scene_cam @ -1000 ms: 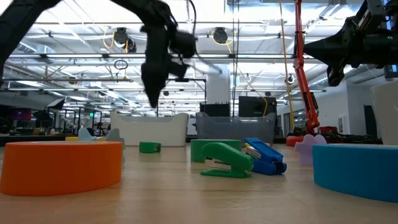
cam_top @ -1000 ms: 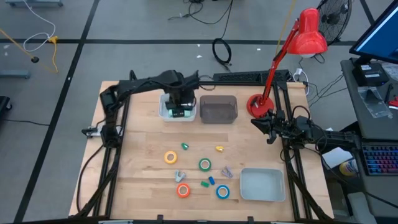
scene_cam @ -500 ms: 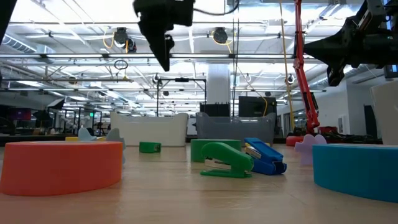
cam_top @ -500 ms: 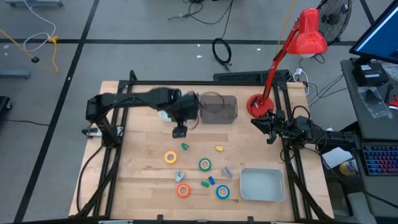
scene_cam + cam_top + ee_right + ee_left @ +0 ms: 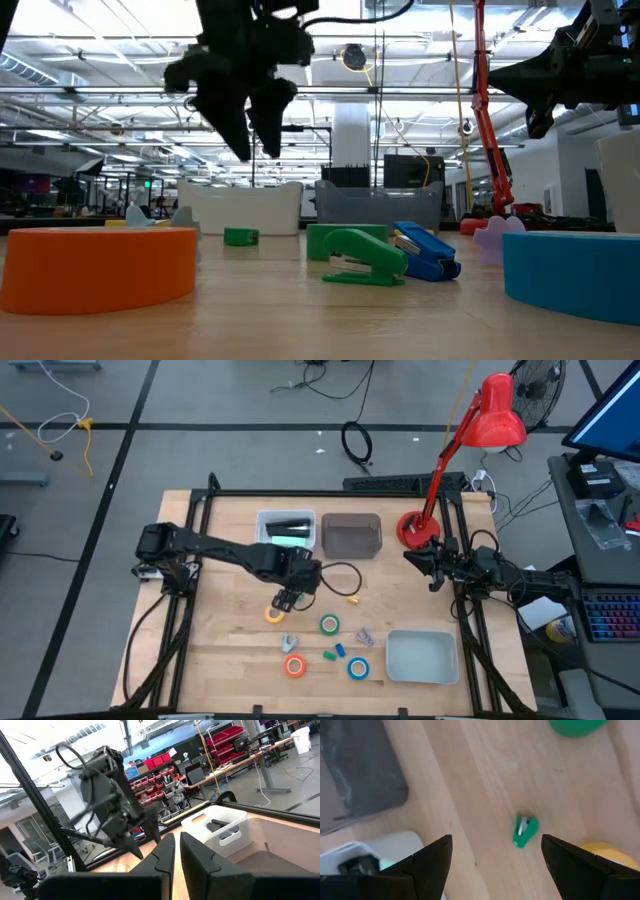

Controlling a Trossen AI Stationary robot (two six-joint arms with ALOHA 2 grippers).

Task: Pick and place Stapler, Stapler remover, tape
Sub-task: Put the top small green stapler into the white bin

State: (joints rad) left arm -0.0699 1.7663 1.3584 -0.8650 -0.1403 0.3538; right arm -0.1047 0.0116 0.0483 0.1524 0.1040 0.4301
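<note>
High view: we see the left gripper (image 5: 283,600) mid-frame, fingers spread and empty, above the yellow tape roll (image 5: 274,614). Green (image 5: 329,624), orange (image 5: 294,666) and blue (image 5: 358,668) rolls sit lower. Right gripper (image 5: 436,570) waits pinched closed, right edge.

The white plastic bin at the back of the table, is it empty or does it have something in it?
Not empty. The high view shows the white plastic bin holding a dark object and a green one; what they are cannot be told.

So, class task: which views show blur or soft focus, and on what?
Left wrist view: the small green stapler and table are soft. Low view: the near orange tape roll is soft. Right wrist view: the left gripper is smeared. High view is sharp.
</note>
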